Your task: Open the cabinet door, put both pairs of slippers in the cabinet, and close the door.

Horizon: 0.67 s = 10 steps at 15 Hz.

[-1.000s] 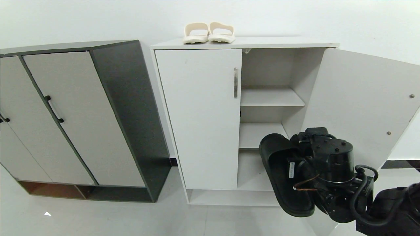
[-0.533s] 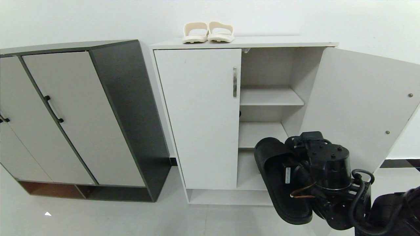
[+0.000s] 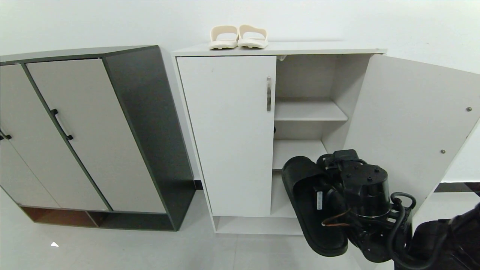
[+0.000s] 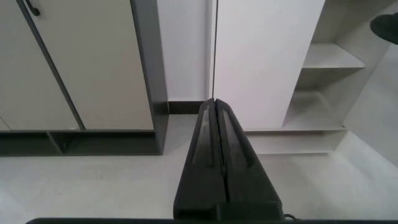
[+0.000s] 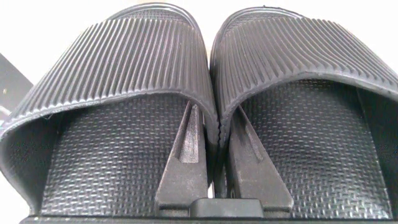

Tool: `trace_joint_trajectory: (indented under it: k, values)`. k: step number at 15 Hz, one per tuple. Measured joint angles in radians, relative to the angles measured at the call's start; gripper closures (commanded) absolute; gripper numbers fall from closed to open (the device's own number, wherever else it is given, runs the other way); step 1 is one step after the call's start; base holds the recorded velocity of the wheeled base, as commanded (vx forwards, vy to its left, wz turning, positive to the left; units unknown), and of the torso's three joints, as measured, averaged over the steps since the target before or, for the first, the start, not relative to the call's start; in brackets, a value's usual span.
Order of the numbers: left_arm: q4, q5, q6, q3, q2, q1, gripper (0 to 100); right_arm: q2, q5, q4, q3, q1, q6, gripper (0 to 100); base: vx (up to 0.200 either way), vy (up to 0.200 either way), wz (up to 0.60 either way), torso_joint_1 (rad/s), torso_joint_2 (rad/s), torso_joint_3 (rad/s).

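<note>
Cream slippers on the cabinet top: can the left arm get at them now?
Probably yes: the left gripper is shut and empty, nothing crowds the cream slippers, and the right gripper holds the black slippers lower, by the open door.

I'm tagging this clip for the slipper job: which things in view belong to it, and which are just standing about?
Job: black slippers, clamped in the right gripper; cream slippers on the white cabinet; its open door.
Standing about: dark-framed cabinet beside it; left gripper, shut, holding nothing.

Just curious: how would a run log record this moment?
right hand: holds black slippers | door: open | cream slippers: atop cabinet
</note>
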Motion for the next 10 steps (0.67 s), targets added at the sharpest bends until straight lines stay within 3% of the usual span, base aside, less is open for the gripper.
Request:
trace_joint_trajectory:
  k: [3, 10]
  values:
    - [0.000, 0.000, 0.000, 0.000, -0.001, 0.000, 100, 0.036, -0.005, 0.000, -0.058, 0.000, 0.015, 100, 0.000, 0.000, 0.00, 0.000, 0.00, 0.000]
    - [0.000, 0.000, 0.001, 0.000, -0.001, 0.000, 100, 0.107, -0.014, -0.001, -0.094, 0.000, 0.025, 100, 0.000, -0.200, 0.00, 0.004, 0.00, 0.004]
